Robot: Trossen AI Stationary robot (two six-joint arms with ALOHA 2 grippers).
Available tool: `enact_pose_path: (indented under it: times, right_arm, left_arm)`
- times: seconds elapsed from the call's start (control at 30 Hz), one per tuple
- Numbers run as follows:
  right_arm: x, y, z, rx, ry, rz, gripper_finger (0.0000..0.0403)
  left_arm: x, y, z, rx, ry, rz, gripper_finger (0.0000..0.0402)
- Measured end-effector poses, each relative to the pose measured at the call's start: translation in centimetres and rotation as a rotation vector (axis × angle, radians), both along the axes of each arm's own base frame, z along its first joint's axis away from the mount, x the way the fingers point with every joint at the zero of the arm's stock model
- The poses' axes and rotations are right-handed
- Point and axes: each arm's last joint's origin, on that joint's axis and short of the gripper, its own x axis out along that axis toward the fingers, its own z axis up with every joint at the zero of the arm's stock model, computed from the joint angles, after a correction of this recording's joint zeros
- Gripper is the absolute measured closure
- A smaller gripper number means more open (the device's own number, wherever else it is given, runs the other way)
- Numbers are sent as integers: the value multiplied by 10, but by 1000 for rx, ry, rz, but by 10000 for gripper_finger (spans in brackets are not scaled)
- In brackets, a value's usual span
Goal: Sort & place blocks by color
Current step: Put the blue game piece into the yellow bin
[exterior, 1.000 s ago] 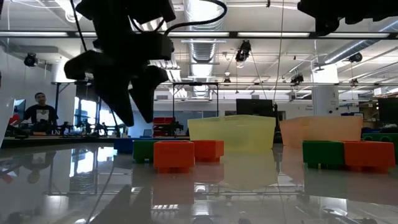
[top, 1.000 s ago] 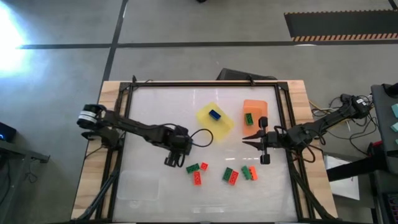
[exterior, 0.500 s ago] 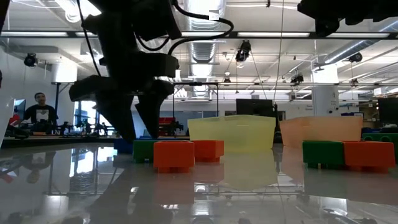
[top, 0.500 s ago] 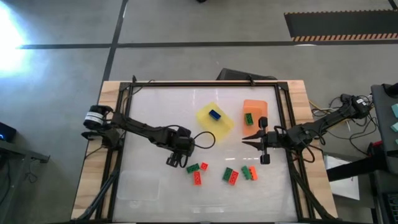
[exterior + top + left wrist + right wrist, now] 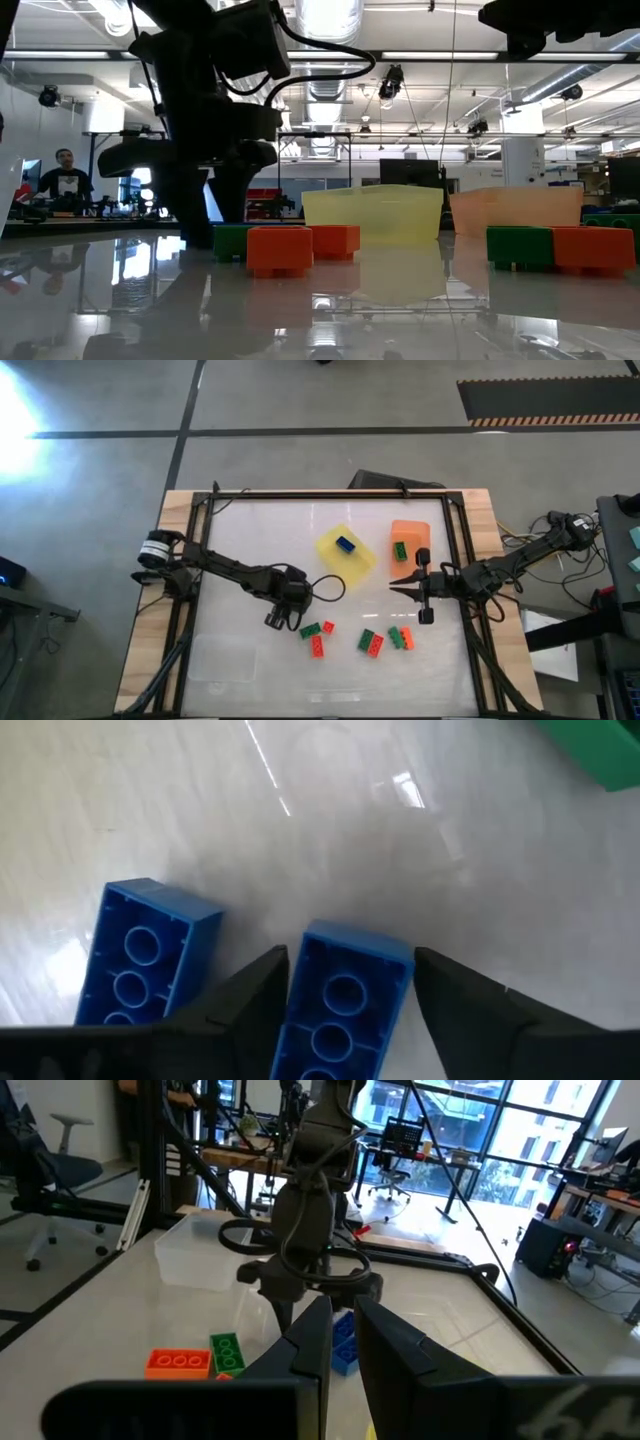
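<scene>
My left gripper [image 5: 284,612] [image 5: 208,228] is open and low over the table, left of the loose blocks. In the left wrist view its fingers stand on either side of a blue block [image 5: 345,1010] that lies hollow side up. A second blue block [image 5: 140,965] lies just outside one finger. Green [image 5: 310,630] and red-orange [image 5: 317,649] blocks rest on the table, with more further right [image 5: 370,643]. One blue block [image 5: 346,544] sits in the yellow tray [image 5: 330,550], and a green one [image 5: 400,549] in the orange tray [image 5: 413,532]. My right gripper [image 5: 394,584] [image 5: 341,1330] is shut and hangs above the table near the orange tray. My left gripper comes from above, pointing down, with one finger [image 5: 250,1005] along each long side of the blue block. The block lies flat on the table. I cannot tell whether the fingers touch it.
A clear tray [image 5: 222,657] sits at the table's near left. A dark frame [image 5: 330,493] runs round the table's edges. A green and red-orange pair [image 5: 401,637] lies below my right gripper. A cable [image 5: 328,582] loops from the left wrist.
My left gripper has come down from above the table to table level, moving slightly toward the near edge and the loose blocks. Its fingers now reach the tabletop. The blocks and the right arm have stayed where they were.
</scene>
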Motion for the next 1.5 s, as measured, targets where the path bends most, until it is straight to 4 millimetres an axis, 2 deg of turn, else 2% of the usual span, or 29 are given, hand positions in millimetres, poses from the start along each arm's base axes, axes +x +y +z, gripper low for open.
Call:
enact_pose_path:
  times: [0.23, 0.4, 0.53, 0.83, 1.03, 1.17, 1.5]
  right_arm:
    - [0, 0, -1, 6, 5, -1, 367]
    - [0, 0, -2, 11, 19, -1, 367]
    - [-2, -1, -5, 27, 54, -4, 367]
    - [-10, -4, 0, 43, 39, -4, 367]
    - [-16, -6, 3, 54, 34, 44, 367]
    - [-20, -7, 6, 66, 15, 63, 367]
    - [-22, -6, 5, 65, 28, 102, 367]
  left_arm:
    - [2, 0, 4, 1, -13, 7, 273]
    - [7, -4, 19, -6, -46, -2, 277]
    - [15, -9, 47, -14, -91, -13, 271]
    - [48, -8, 129, -130, -288, -31, 270]
    - [66, 7, 159, -106, -405, -60, 270]
    - [85, 22, 155, -69, -459, -73, 269]
    - [125, 77, 97, 7, -460, -26, 269]
